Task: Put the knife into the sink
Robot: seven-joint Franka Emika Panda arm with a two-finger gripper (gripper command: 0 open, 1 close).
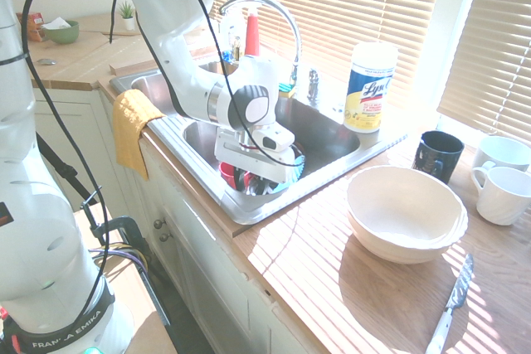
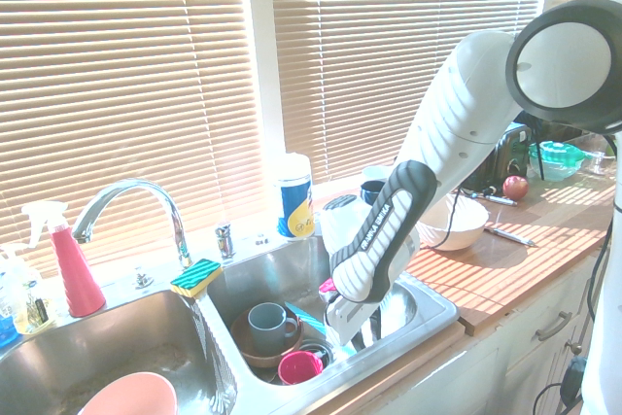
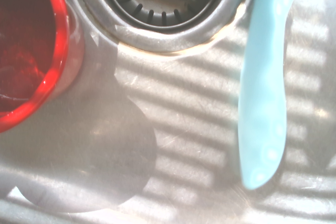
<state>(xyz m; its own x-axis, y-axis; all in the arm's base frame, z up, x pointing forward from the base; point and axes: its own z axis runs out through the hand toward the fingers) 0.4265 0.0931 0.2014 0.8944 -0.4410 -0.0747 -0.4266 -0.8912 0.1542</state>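
Two basins hold dishes, with the turquoise knife in one

One basin of the stainless steel sink [image 1: 187,135] contains the turquoise knife [image 3: 263,87], its handle lying on the metal floor beside the drain strainer [image 3: 163,19]. A red cup [image 3: 63,51] is on the other side of that strainer, which has a white-and-metal item over it, too cropped to identify. In the same basin, a blue-gray mug [image 2: 268,326] sits inside a brown bowl [image 2: 243,342]. The neighboring basin holds a pink bowl [image 2: 131,399].

The gripper [image 1: 267,181] is low over the knife's basin; whether it is open or closed cannot be told.

A yellow-green sponge [image 2: 196,277] rests on the rim between the basins, near the curved chrome faucet [image 2: 136,188]. On the wooden counter [image 1: 307,288] stand a white bowl [image 1: 405,213], a dark mug [image 1: 437,156], two white mugs [image 1: 504,194] and a table knife [image 1: 456,296]. A Lysol wipes canister [image 1: 370,89] stands behind the sink.
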